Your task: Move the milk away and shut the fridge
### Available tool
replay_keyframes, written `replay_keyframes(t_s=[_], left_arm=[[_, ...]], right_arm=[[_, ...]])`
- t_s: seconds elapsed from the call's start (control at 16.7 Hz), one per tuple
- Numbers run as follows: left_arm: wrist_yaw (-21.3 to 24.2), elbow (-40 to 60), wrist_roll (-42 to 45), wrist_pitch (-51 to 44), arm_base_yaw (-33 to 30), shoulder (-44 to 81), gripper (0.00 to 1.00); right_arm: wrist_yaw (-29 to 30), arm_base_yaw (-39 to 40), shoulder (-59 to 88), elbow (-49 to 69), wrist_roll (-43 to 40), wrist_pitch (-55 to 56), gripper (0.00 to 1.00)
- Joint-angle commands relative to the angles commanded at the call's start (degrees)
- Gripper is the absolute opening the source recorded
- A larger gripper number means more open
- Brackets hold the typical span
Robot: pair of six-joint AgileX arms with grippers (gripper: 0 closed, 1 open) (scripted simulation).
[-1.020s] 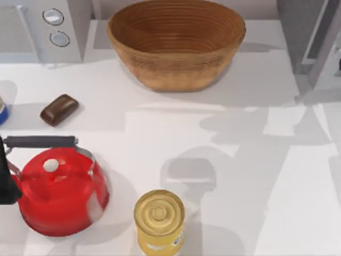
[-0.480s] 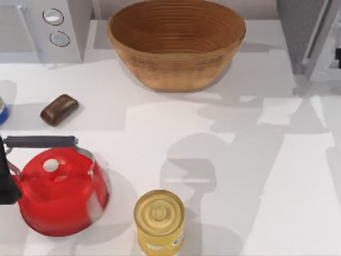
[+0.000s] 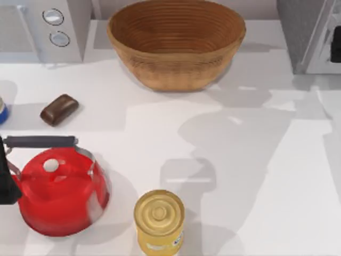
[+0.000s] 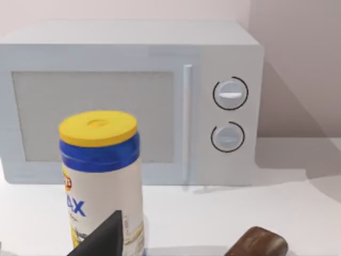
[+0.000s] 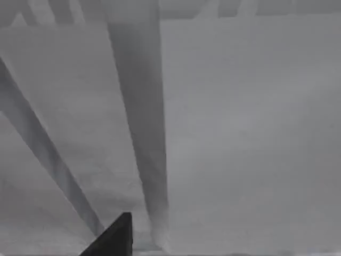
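Fridge [image 3: 311, 32] at the top view's far right corner, pale door [image 3: 326, 40] nearly closed, right gripper [image 3: 337, 50] against it at the edge. Right wrist view: door panel [image 5: 240, 133] close before one dark fingertip [image 5: 114, 237]; finger spread cannot be told. Left wrist view: left arm parked facing a blue-and-yellow canister [image 4: 101, 170], fingers unclear.

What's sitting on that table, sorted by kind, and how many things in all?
Appliances: 2, the microwave and the fridge
Baskets: 1, the wicker basket
Kettles: 1, the red kettle
Canisters: 2, the yellow can and the yellow-lidded blue canister
Small brown blocks: 1, the brown block
Total: 7
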Motion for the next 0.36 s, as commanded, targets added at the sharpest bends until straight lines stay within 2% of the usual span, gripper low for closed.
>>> replay_keyframes(t_s=[0.36], left_arm=[[0.0, 0.0, 0.0, 0.0, 0.0, 0.0, 1.0]], right_arm=[[0.06, 0.13, 5.9, 7.57, -0.01, -1.64, 1.0]])
